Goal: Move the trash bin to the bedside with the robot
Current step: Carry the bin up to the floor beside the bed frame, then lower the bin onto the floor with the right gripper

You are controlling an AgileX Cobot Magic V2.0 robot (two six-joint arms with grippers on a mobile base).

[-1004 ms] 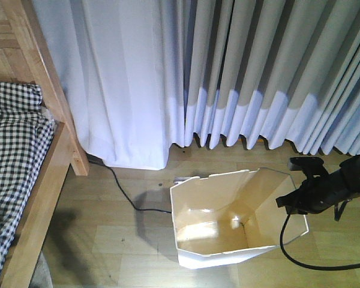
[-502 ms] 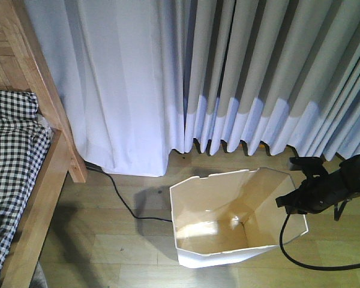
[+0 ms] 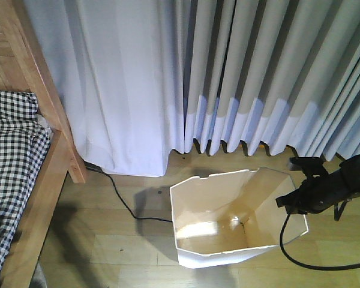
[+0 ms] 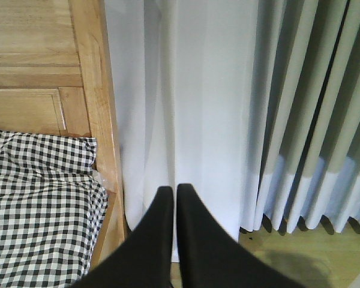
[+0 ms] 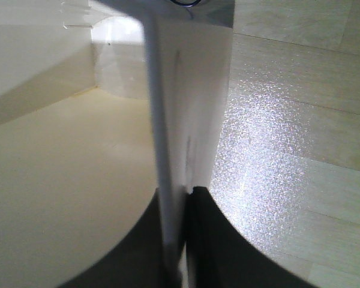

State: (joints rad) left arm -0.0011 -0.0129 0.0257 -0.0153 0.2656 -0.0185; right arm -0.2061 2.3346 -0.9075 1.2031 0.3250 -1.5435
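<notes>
Right gripper [image 5: 186, 195] pinching trash bin [image 3: 219, 201], bed [image 3: 15, 150] left

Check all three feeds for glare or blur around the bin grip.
Front view: sharp; bright patch inside the trash bin, its shadow on the floor beside it. Right wrist view: bin wall at the right gripper blurred, speckled glare on the floor. Left wrist view: left gripper a dark featureless silhouette against the bright curtain.

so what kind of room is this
Probably a bedroom: a wooden bed frame with checked bedding, floor-length curtains, and a white trash bin held above a wood floor.
</notes>
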